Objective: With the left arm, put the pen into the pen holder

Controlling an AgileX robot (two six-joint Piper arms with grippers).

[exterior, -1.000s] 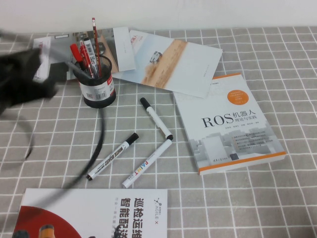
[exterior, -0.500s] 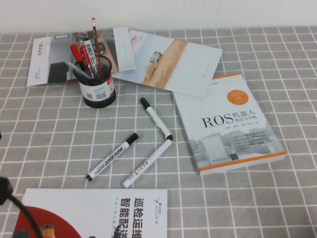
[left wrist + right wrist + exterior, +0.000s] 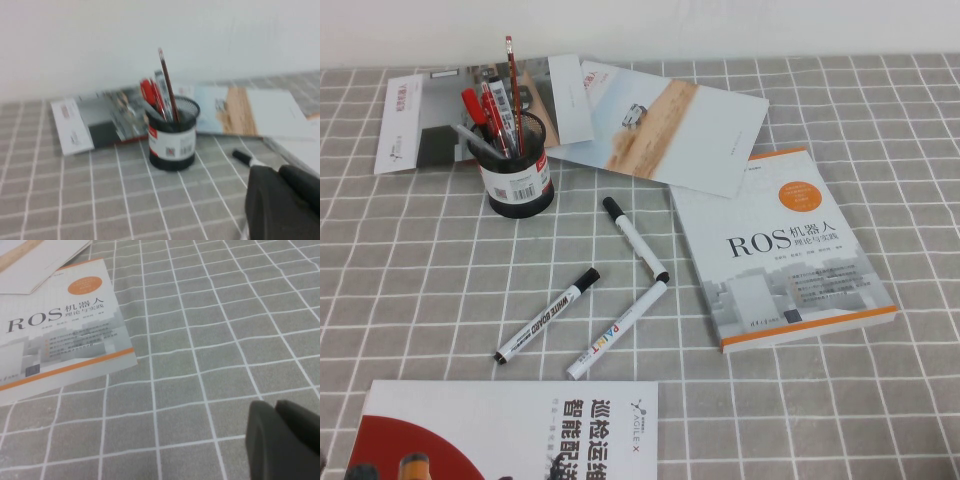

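Note:
The pen (image 3: 510, 90), a thin dark-red pencil, stands upright in the black mesh pen holder (image 3: 518, 178) at the back left of the table, among red pens and a marker. It also shows in the left wrist view (image 3: 167, 82), inside the holder (image 3: 172, 145). My left gripper (image 3: 277, 172) is out of the high view; in its wrist view it is shut and empty, well back from the holder above the cloth. My right gripper (image 3: 275, 412) is shut and empty above the checked cloth, beside the ROS book (image 3: 60, 345).
Three white markers, two of them black-capped, lie mid-table. The ROS book (image 3: 780, 250) lies to the right, brochures (image 3: 660, 125) at the back, and a red-and-white magazine (image 3: 510, 430) at the front left.
My left arm was beside the holder, then drew back toward the front left and has left the high view. The pencil stays in the holder.

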